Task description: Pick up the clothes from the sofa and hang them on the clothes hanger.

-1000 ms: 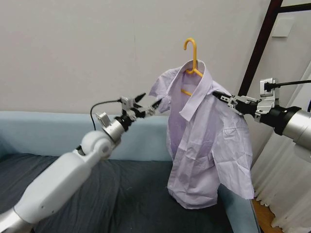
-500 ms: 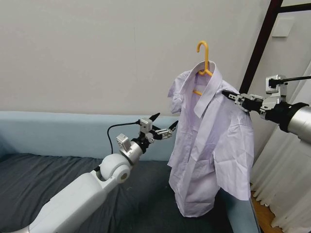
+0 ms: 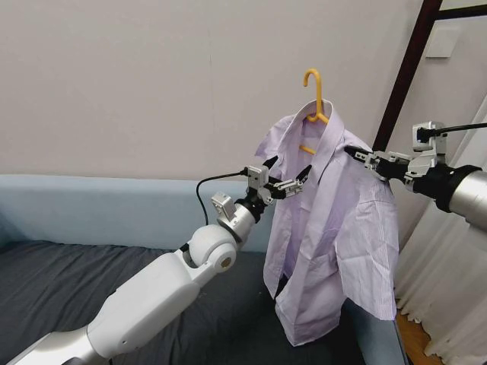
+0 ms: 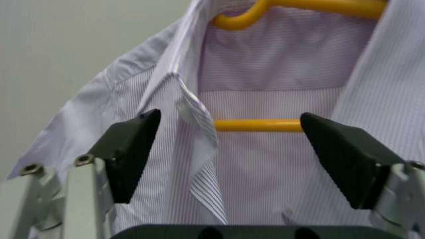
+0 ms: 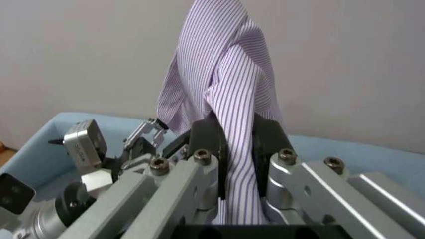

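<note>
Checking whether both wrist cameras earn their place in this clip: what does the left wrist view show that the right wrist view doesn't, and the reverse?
Left wrist view alone: the yellow hanger, its crossbar inside the collar of the striped shirt, framed by the spread fingers of the left gripper. Right wrist view alone: the right gripper shut on a fold of the fabric, with the blue sofa behind it. Both share the striped shirt and the pale wall.

White wall (image 3: 114, 76), pale blue sofa (image 3: 76, 205) with dark seat; dark post (image 3: 405, 72), white curtain (image 3: 449, 304)
</note>
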Controlling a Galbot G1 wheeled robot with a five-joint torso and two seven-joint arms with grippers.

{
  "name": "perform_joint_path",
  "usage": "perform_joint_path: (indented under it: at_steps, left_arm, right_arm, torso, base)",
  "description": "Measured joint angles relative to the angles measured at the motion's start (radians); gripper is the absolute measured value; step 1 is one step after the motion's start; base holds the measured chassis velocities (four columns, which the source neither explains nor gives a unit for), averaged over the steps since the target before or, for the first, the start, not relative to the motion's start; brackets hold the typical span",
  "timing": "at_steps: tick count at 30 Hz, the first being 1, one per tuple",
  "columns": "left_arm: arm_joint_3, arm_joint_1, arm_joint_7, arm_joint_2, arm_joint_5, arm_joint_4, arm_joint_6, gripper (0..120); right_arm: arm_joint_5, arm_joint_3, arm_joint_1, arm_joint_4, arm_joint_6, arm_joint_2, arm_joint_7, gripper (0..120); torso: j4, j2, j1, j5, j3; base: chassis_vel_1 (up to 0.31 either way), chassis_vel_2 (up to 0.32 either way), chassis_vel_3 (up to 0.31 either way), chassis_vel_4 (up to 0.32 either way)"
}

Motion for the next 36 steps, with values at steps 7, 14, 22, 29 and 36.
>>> perform_joint_path:
  at_steps: [7, 14, 22, 29, 36]
  left_arm:
    - [-0.009, -0.049, -0.042, -0.022, 0.001, 0.054, -0.006, 52]
    - [0.0, -0.111, -0.047, -0.058, 0.067, 0.127, -0.021, 30]
    - [0.004, -0.131, -0.145, -0.065, 0.249, 0.117, 0.035, 0]
    - [0.003, -0.149, -0.195, -0.079, 0.359, 0.143, 0.072, 0]
    - [0.033, -0.14, -0.181, -0.088, 0.394, 0.143, 0.071, 0]
  right_arm:
    - [-0.001, 0.0, -0.002, 0.007, -0.008, 0.005, -0.009, 7]
    - [0.0, -0.004, -0.003, 0.015, -0.012, 0.007, -0.014, 7]
    - [0.0, -0.001, -0.003, 0.012, -0.014, 0.005, -0.012, 7]
    - [0.016, -0.004, 0.003, 0.012, -0.023, 0.013, -0.012, 7]
    - [0.047, -0.013, 0.025, 0.008, -0.021, 0.02, -0.012, 7]
  torso:
    - [0.0003, 0.0, 0.0, -0.0001, 0.0]
    - [0.0, 0.0, 0.0, -0.0001, 0.0]
    - [0.0001, 0.0, 0.0, -0.0001, 0.0]
    - [0.0001, 0.0, 0.0, -0.0001, 0.0]
    - [0.0, 0.0, 0.0, 0.0, 0.0]
  base:
    - [0.0, 0.0, 0.0, 0.0]
    - [0.0, 0.0, 0.0, 0.0]
    - [0.0, 0.0, 0.0, 0.0]
    - [0.0, 0.0, 0.0, 0.0]
    - [0.0, 0.0, 0.0, 0.0]
